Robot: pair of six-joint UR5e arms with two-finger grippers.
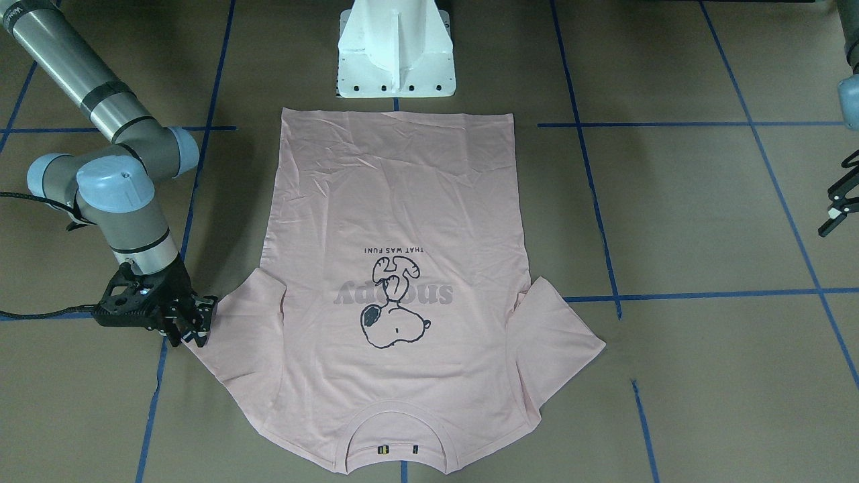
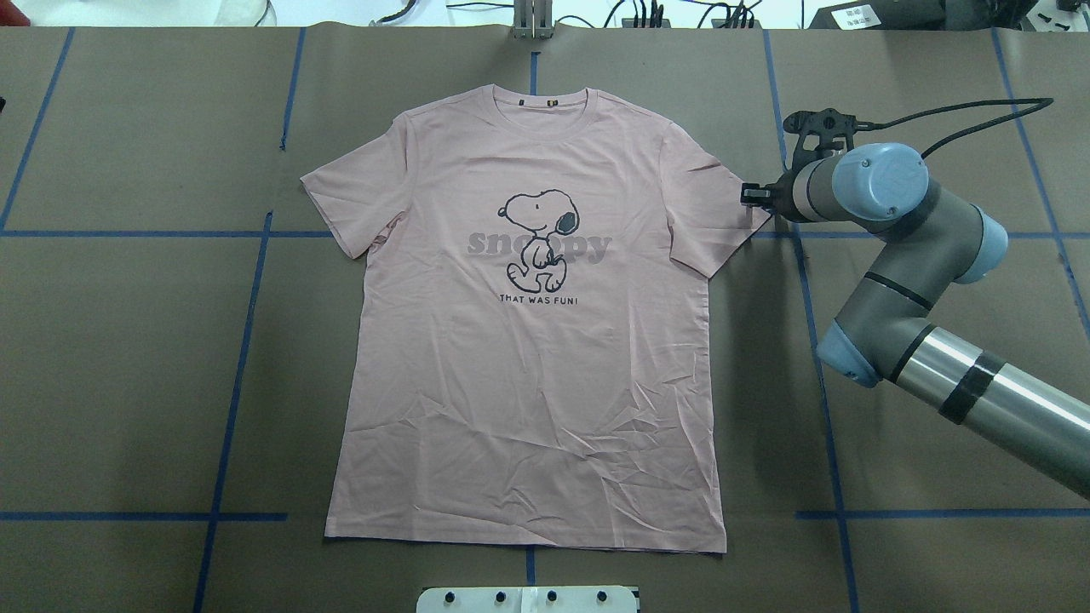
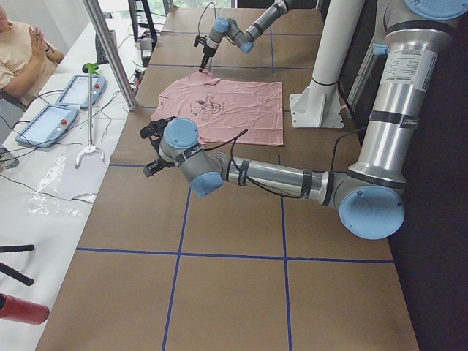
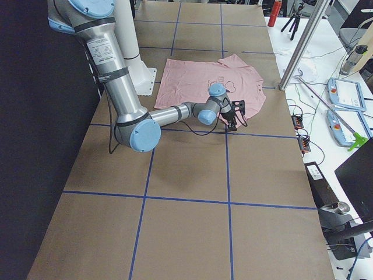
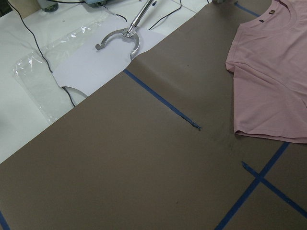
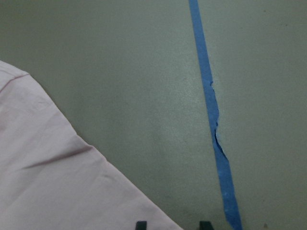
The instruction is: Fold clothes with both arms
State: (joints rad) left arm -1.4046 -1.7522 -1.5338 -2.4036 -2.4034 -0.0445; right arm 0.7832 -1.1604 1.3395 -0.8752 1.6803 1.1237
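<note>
Looking at the front-facing view first: T-shirt (image 1: 396,221) lies flat on the counter (image 1: 671,215), print up, centre frame. Its hem is just below the white pedestal (image 1: 396,47) at the top and its collar is at the bottom edge. Right end effector (image 1: 194,325) is at lower left, fingertips at the tip of that sleeve. Left end effector (image 1: 835,208) is at the right edge, well apart from the shirt and cropped by the frame. I can't tell whether it's released or clenched.

Overhead: shirt is centred, collar toward the top, both sleeves spread. Right arm (image 2: 903,247) comes in from the right, and its end effector touches the sleeve edge on that side.

Exterior left: left arm (image 3: 278,175) is the near one. Its end effector hangs over bare counter at left centre, near the shirt's near sleeve but off it. The far arm's end effector is down at the far sleeve. A person (image 3: 22,51) sits at upper left.

Exterior right: the near arm reaches to the near sleeve, mid-frame.

Left wrist: I see mostly bare counter with blue tape (image 5: 163,100). The shirt's sleeve and collar are at upper right, and a metal grabber tool (image 5: 124,36) lies on a white sheet at the top.

Right wrist: the sleeve fills the lower left and a tape strip runs down the right. Two dark fingertips (image 6: 140,225) show at the bottom edge, standing apart, and this end effector is about half open and closing on the sleeve edge. The left tip sits at the sleeve's edge.
</note>
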